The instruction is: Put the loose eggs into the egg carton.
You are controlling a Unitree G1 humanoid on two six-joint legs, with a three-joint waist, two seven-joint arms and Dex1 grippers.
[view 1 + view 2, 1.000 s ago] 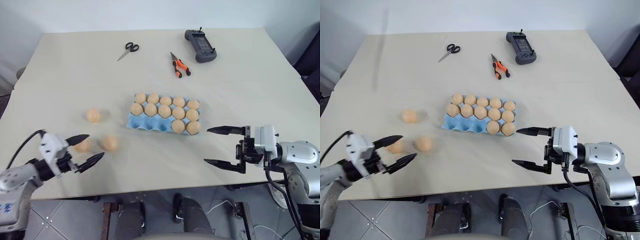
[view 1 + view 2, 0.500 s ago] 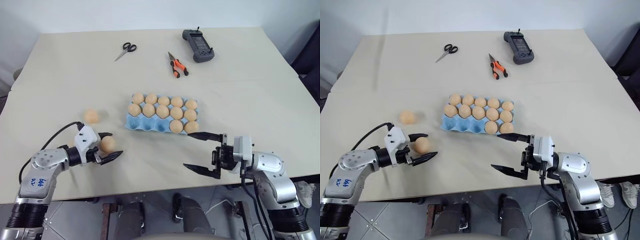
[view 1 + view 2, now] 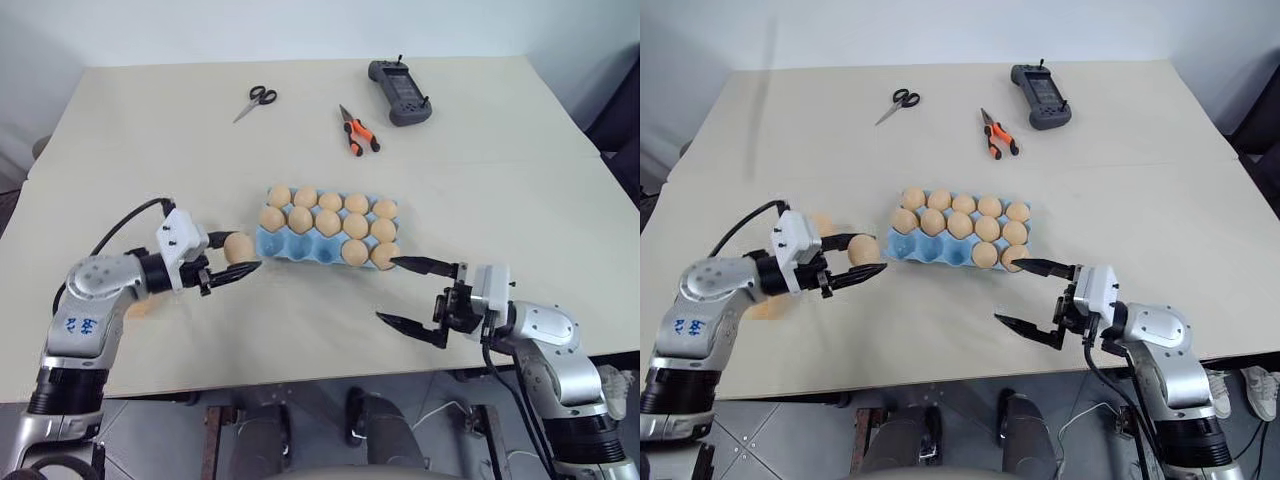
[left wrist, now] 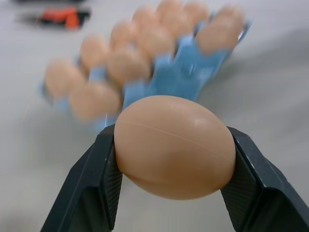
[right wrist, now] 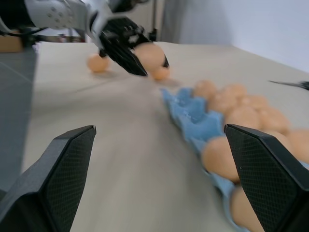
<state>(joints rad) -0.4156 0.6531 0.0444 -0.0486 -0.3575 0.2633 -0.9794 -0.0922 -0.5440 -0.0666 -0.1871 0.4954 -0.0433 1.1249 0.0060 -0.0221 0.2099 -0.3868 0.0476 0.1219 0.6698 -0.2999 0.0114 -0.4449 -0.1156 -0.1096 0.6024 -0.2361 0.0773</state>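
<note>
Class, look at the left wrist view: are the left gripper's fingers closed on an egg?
Yes: the left gripper clamps a tan egg between both black fingers.

- A tan egg [image 4: 175, 146] sits clamped in the left gripper [image 3: 236, 260], just beside the carton's left end.
- The light blue egg carton [image 3: 328, 229] lies mid-table, mostly filled, several near-row cups empty.

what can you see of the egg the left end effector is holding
The egg is smooth, matte, light tan, with a faint seam line around its shell. It lies sideways, pinched at its two ends between the black textured fingers of the left end effector. It is lifted off the table, beside the left end of the light blue egg carton, not touching it.
</note>
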